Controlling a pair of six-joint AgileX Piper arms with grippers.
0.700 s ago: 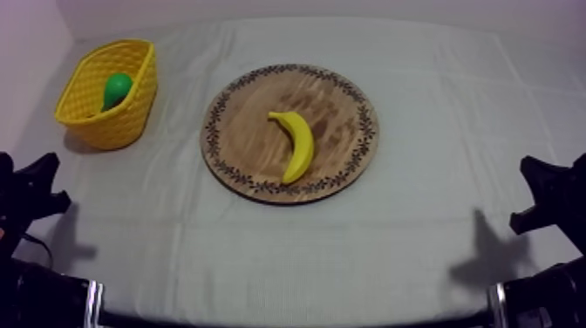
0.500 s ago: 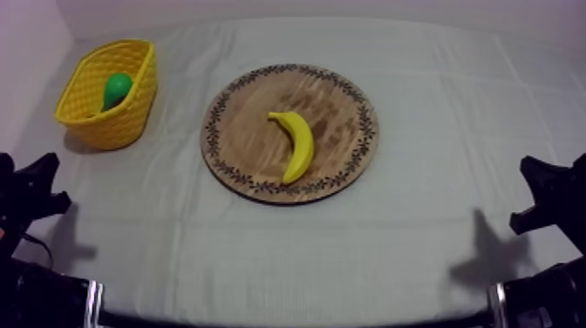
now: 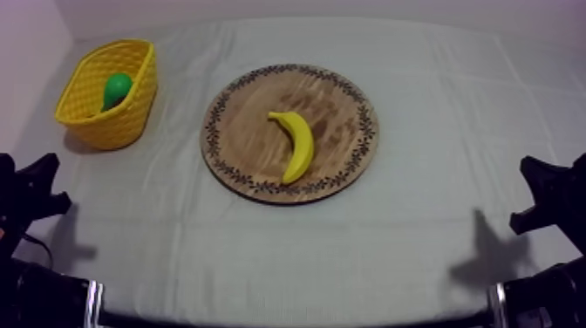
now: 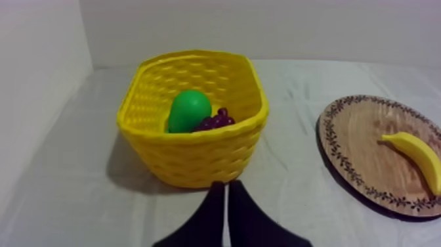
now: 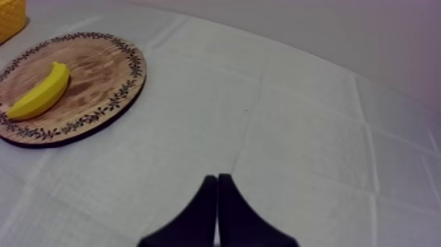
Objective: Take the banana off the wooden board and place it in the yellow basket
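A yellow banana [image 3: 295, 142] lies on the round wooden board [image 3: 253, 92] with a patterned rim, in the middle of the table. The yellow basket [image 3: 132, 118] stands at the far left and holds a green pear [image 3: 116, 88]; dark grapes [image 4: 214, 121] lie beside the pear [image 4: 189, 110] inside the basket [image 4: 197, 154]. My left gripper [image 4: 226, 189] is shut on nothing, a short way in front of the basket. My right gripper [image 5: 217, 179] is shut on nothing over bare cloth, well right of the board [image 5: 98, 72] and banana [image 5: 41, 91]. Both arms rest low at the table's sides [image 3: 30, 192] [image 3: 545, 196].
Grey-white cloth covers the table. Open cloth lies between the basket and the board, in front of the board, and across the whole right half. A pale wall runs behind the table and along its left side.
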